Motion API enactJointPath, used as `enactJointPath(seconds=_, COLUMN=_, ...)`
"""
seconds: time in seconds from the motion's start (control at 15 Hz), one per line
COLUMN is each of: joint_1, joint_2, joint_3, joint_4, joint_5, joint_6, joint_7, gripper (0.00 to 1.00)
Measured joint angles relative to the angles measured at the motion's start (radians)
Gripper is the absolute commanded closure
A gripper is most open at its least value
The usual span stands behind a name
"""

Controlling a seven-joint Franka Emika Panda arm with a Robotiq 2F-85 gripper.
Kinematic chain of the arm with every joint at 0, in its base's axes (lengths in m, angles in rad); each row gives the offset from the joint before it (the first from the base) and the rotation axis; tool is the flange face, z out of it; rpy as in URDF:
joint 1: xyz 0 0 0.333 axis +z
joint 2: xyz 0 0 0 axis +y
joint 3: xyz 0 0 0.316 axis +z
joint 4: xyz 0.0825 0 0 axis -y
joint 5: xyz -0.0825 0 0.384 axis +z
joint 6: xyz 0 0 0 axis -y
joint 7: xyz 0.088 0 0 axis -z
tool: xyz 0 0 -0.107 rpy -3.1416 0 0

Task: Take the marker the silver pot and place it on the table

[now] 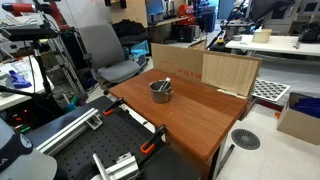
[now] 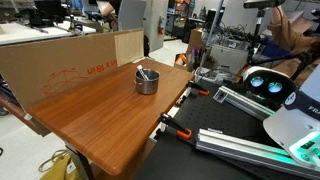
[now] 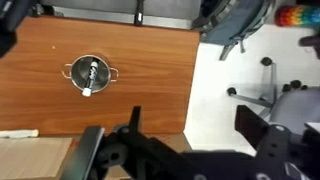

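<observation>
The silver pot (image 1: 161,90) (image 2: 147,80) stands upright on the reddish-brown table (image 1: 195,118) (image 2: 90,118), near the cardboard panel. In the wrist view the pot (image 3: 90,73) lies at upper left on the table (image 3: 150,60). The pale marker (image 3: 90,78) lies inside the pot; its end leans over the rim in both exterior views (image 2: 143,72) (image 1: 165,84). My gripper (image 3: 195,120) is open and empty, high above the table's edge and well away from the pot. It does not show in the exterior views.
An upright cardboard panel (image 1: 205,70) (image 2: 60,65) stands along one side of the table. A grey office chair (image 1: 105,50) (image 3: 240,20) stands beside the table. Orange clamps (image 2: 180,130) and metal rails sit at the robot-side edge. A cardboard box (image 1: 300,118) is on the floor.
</observation>
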Motion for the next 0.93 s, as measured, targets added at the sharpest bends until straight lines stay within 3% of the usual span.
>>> enactJointPath(seconds=0.6, joint_1=-0.039, joint_2=0.012, joint_3=-0.011, joint_4=-0.034, joint_5=-0.052, joint_6=0.006, joint_7=-0.002, gripper=0.0)
enactJointPath(seconds=0.93, joint_1=-0.077, joint_2=0.108, joint_3=-0.018, joint_4=-0.074, joint_5=-0.139, joint_6=0.084, joint_7=-0.002, gripper=0.0)
